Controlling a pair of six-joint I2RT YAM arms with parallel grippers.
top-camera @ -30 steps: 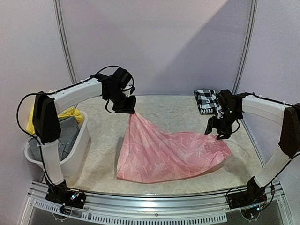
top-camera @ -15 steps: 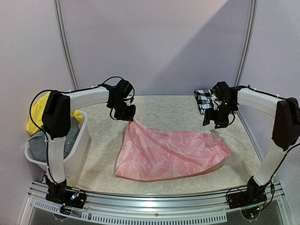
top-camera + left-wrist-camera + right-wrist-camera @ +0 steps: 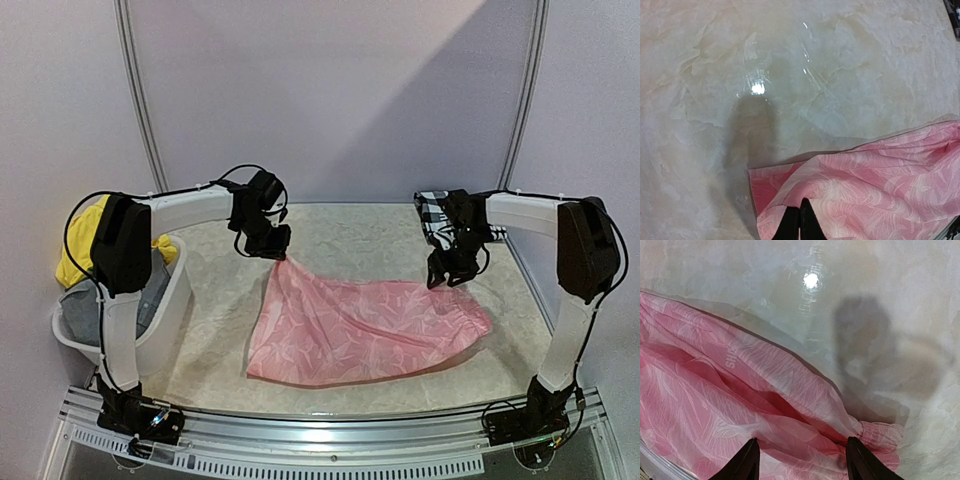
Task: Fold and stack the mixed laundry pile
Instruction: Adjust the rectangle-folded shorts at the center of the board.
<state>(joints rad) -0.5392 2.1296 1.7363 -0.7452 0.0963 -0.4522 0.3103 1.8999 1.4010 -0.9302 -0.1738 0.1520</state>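
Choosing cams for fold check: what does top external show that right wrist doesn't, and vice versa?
Top external only: white basket holding yellow garment, grey garment; checked shirt; left gripper shut on a corner of the pink garment. Right wrist only: white lettering and a gathered cuff on it. Both: the pink garment on the table, open right gripper over it.

Thin pink piece lies spread out, one corner lifted; checked shirt sits folded far right.
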